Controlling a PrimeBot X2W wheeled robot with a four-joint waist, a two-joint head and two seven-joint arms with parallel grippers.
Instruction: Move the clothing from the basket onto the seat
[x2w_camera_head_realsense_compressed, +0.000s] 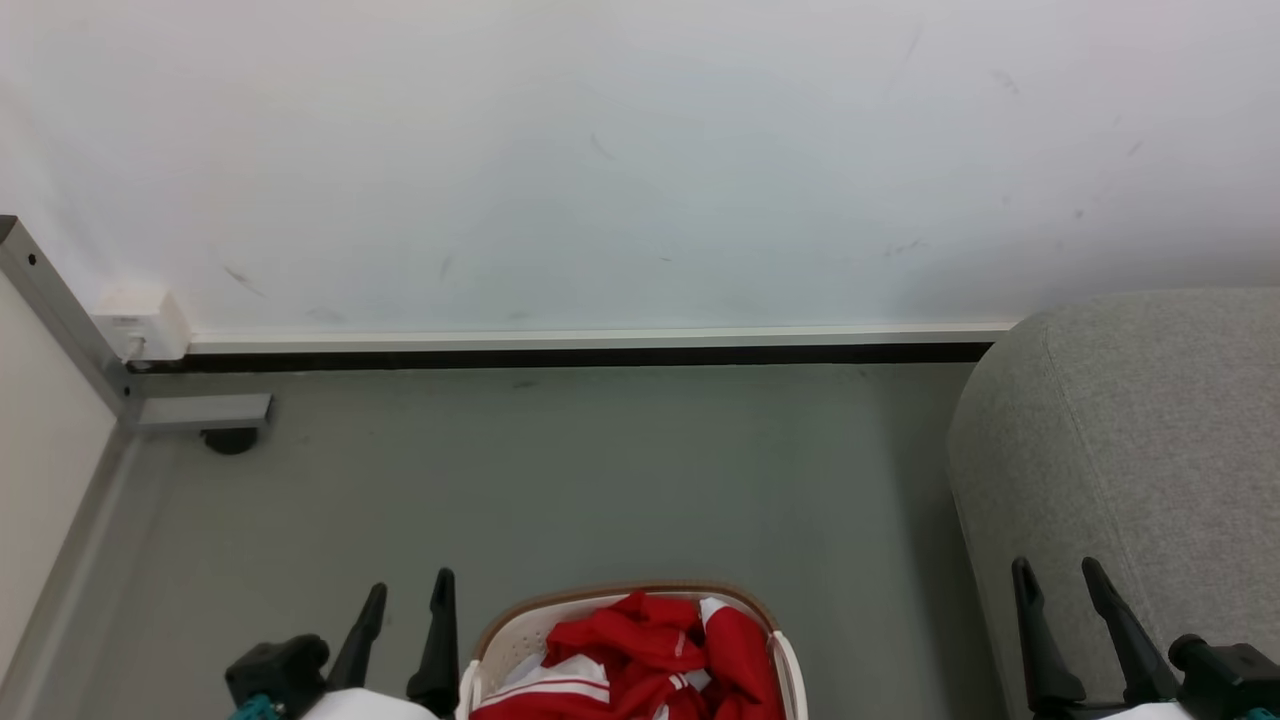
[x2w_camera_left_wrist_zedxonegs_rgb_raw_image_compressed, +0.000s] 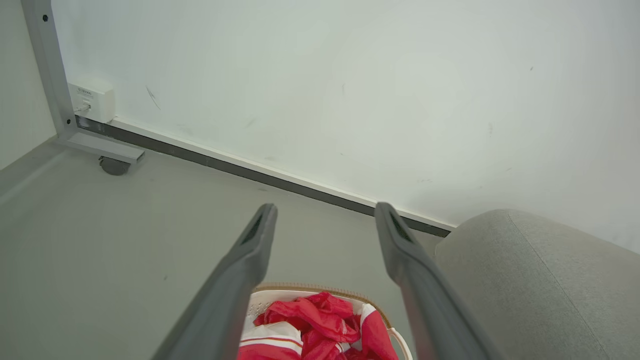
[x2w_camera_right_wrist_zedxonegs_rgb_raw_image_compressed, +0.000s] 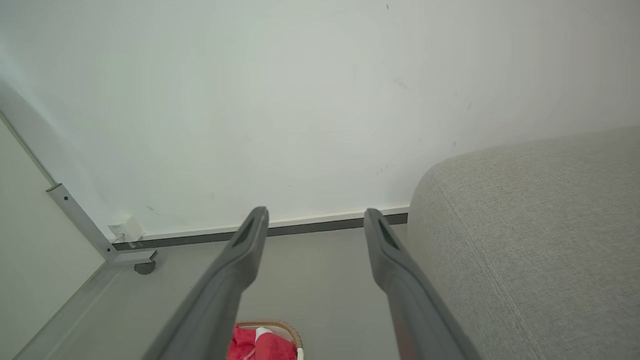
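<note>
Red clothing (x2w_camera_head_realsense_compressed: 640, 650) heaped in basket (x2w_camera_head_realsense_compressed: 625, 592), bottom centre of head view, partly cut off by the frame edge. White stripes show at the heap's lower left. Basket stands on grey floor (x2w_camera_head_realsense_compressed: 600, 470). Seat (x2w_camera_head_realsense_compressed: 1130, 430) fills the right side, close to the basket with a strip of floor between. Nothing red on the seat, so the task looks not yet begun.

Left gripper (x2w_camera_head_realsense_compressed: 410, 583) is at lower left, just beside the basket's left handle, jaws spread wide, nothing between them. Right gripper (x2w_camera_head_realsense_compressed: 1056, 565) is at lower right, in front of the seat, also spread wide and empty. Both wrist views look past the fingers at white wall (x2w_camera_head_realsense_compressed: 640, 150), with the basket low in frame.

Step in hand, as I judge it: reach for the first garment. Advice:
- Tip a gripper down toward the heap; both now point past it at the wall.
- Left gripper is the nearer one.
- Aim at a raised fold near the top of the pile, one finger on each side of the ridge.
- Come in from above, clear of the brown rim and handles.
- Bite deep enough that the slippery fabric won't slide out.
- Lift straight up until the trailing cloth clears the rim, then swing toward the right of frame.

Risk: a shallow pinch, or dragging the light basket along.
</note>
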